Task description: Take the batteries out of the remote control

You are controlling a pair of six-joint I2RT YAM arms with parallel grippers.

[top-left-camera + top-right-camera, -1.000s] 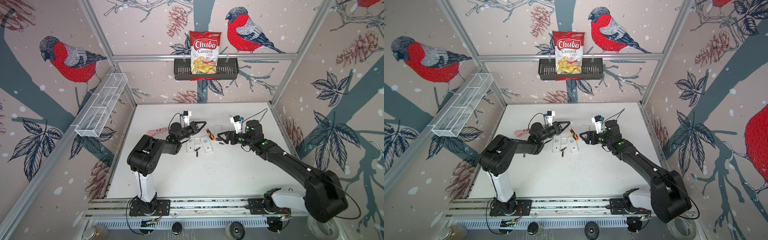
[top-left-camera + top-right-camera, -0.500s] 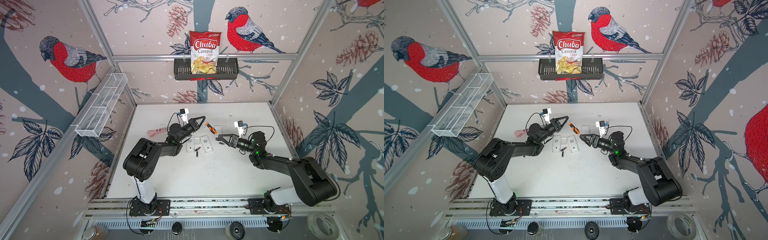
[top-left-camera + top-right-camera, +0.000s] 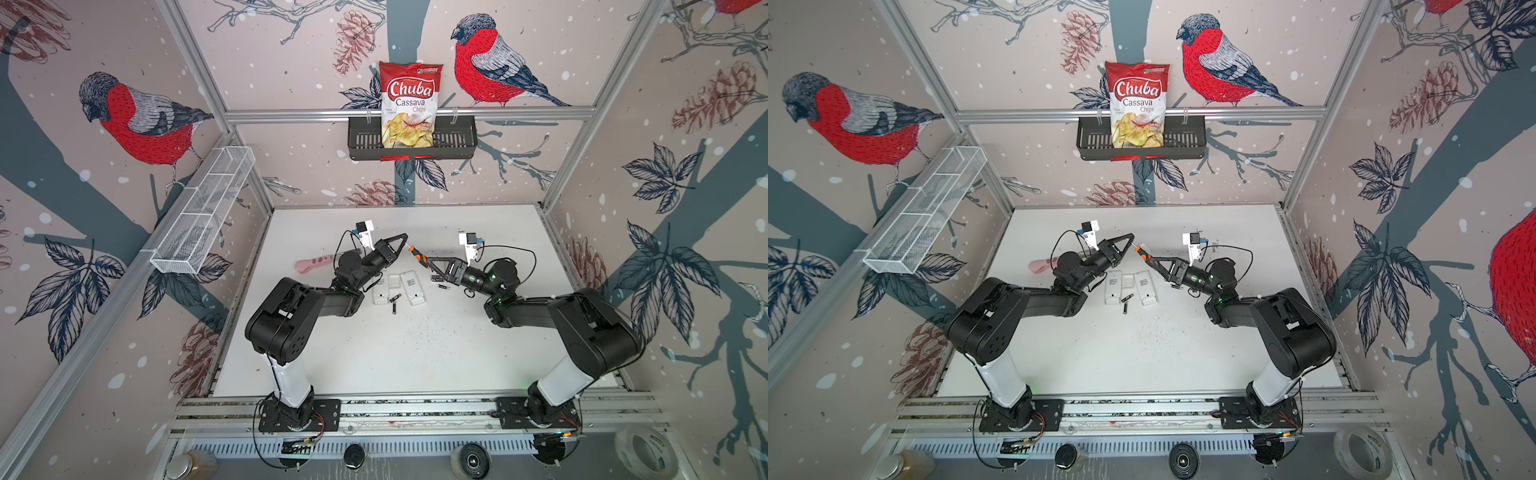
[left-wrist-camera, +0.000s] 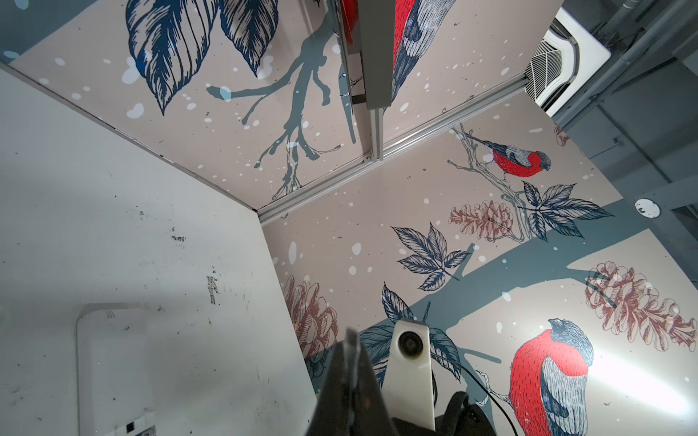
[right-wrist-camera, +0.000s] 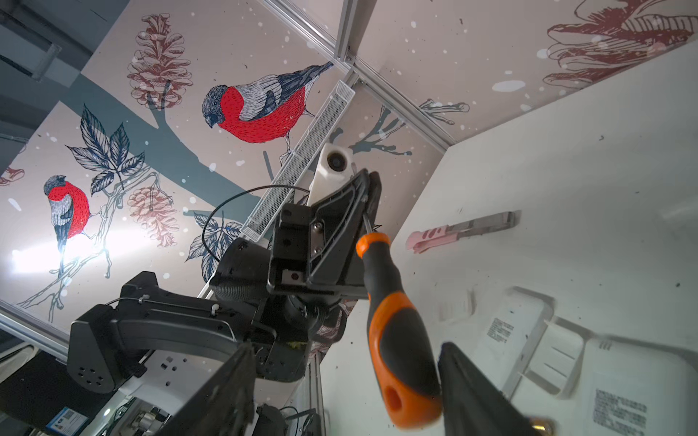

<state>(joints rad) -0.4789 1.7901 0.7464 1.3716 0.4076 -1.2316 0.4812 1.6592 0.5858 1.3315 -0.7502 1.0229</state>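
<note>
White, scuffed tabletop (image 3: 415, 353) in a booth papered with bullfinches and pine cones.

Your batteries (image 3: 395, 297): two slim black cells lie loose on the table, close together, at the near end of the gap between the remotes. Three more batteries (image 3: 444, 286) lie to the right of the remotes, close under your right gripper (image 3: 430, 265). You cannot tell from these views whether any cell sits inside a remote.

One white remote (image 3: 380, 287) and a second remote (image 3: 414, 287) lie side by side, labels up. A small white cover piece (image 3: 394, 279) sits between them.

Above them, off the table, hangs the orange-and-black screwdriver (image 5: 396, 332). Your left gripper (image 3: 405, 236) has its jaws pinched together on the bare metal shaft. The handle points toward your right gripper. That one's jaws stand wide apart on either side of the handle. One finger (image 5: 472, 392) is right against the butt of the handle and the other is well clear, so it has no grip on it.

Further left, a pink-handled tool (image 3: 313, 264) lies flat behind your left arm.

On the back wall a Chuba cassava chips bag (image 3: 409, 104) stands in a black basket (image 3: 361, 141). A white wire tray (image 3: 199, 220) hangs on the left wall.
</note>
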